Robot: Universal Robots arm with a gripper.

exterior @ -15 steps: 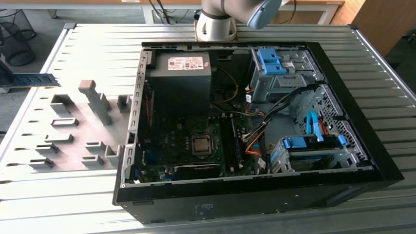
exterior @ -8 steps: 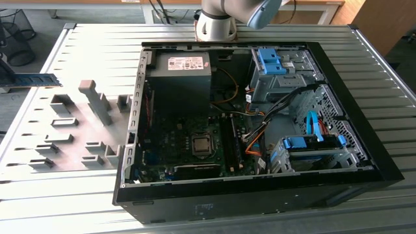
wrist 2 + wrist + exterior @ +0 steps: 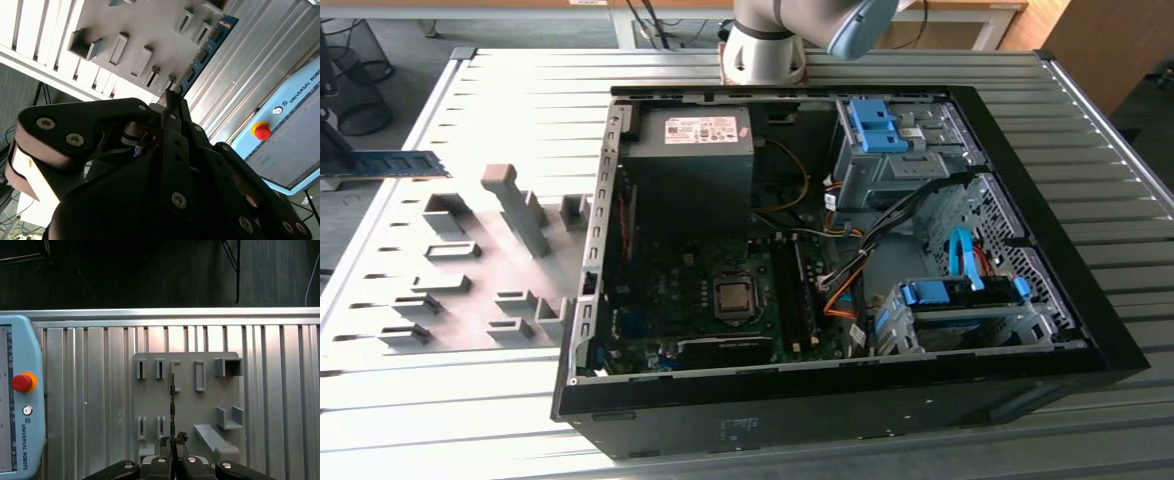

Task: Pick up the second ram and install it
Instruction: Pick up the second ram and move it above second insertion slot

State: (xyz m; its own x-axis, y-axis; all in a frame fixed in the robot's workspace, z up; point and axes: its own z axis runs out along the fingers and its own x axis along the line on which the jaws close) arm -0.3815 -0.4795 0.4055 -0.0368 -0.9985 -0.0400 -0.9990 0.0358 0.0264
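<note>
The claw [image 3: 173, 441] is clamped on one end of the second ram [image 3: 172, 400], which juts straight out past its fingertips, with the grey fixture plate [image 3: 150, 400] beyond. The stick looks light, stiff, thin and probably fragile, so it is best pinched across its flat faces, off the chips

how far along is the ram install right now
Pickup looks done: the gripper is shut on the second ram, held over the grey fixture plate. Installing is left: the stick is at the exterior view's left, outside the open computer case, not in the motherboard.
</note>
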